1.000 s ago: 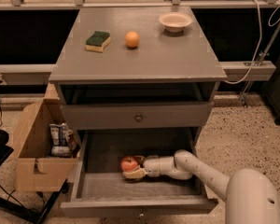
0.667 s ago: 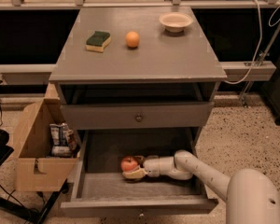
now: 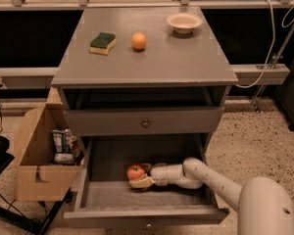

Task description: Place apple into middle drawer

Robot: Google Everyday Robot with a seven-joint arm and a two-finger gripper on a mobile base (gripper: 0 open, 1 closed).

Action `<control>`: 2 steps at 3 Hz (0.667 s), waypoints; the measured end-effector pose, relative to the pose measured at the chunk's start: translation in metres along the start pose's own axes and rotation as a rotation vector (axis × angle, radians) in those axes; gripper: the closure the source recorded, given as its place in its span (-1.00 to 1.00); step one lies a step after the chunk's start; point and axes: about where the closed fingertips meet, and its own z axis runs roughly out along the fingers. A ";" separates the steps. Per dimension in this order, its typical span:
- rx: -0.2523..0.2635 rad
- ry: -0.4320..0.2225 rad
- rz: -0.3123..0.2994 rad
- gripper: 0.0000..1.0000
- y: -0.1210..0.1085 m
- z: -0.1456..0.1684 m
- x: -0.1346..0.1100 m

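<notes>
The red apple sits low in the open middle drawer, on its grey floor left of centre. My gripper reaches in from the right, with the white arm stretched across the drawer. Its fingers sit on either side of the apple and are opening. The near side of the apple is partly hidden by the gripper.
On the cabinet top are a green-and-yellow sponge, a small orange fruit and a pale bowl. The upper drawer panel with a dark knob is closed. A cardboard box with packets stands left of the cabinet.
</notes>
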 end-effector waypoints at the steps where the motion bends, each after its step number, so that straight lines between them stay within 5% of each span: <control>1: 0.000 0.000 0.000 -0.67 0.000 0.000 0.000; 2: 0.000 0.000 0.000 -1.00 0.000 0.000 0.000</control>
